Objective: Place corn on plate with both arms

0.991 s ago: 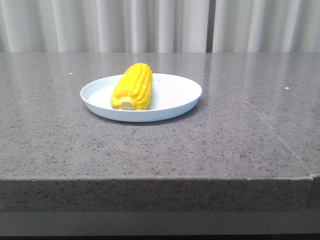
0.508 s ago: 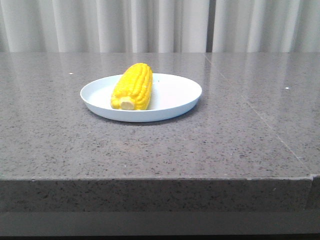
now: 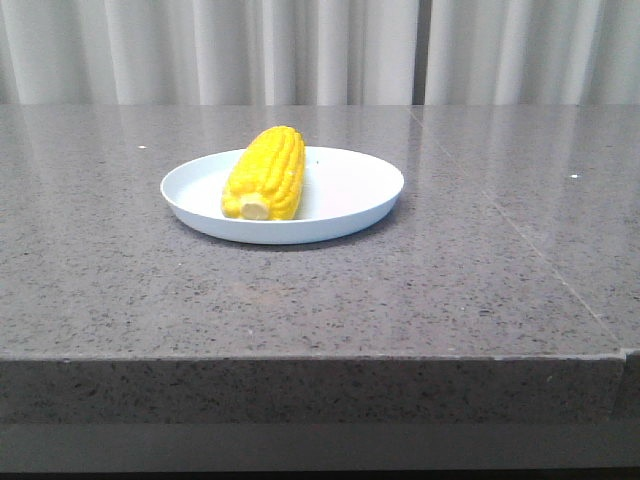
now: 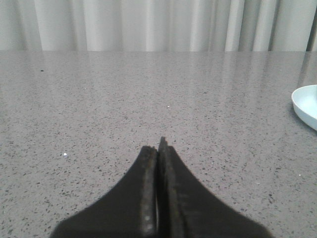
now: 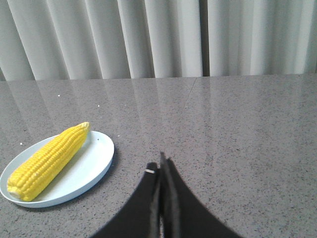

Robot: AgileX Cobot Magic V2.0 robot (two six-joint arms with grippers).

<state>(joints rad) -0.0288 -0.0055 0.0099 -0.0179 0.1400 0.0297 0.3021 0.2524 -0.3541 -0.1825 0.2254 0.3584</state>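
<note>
Nothing was moved since the earlier pictures. The corn [image 3: 264,176] was laid on the plate [image 3: 350,195], so the job looked done. The left gripper [image 4: 158,148] and right gripper [image 5: 159,166] were kept closed, empty, and away.

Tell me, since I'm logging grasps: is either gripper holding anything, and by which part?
Nothing is held. The left gripper and right gripper are shut and empty; the corn lies on the plate.

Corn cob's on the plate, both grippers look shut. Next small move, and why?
Probably none beyond keeping both arms parked. The yellow corn cob lies wholly inside the pale blue-white round plate, and the left gripper and right gripper are shut, empty and clear of it.
</note>
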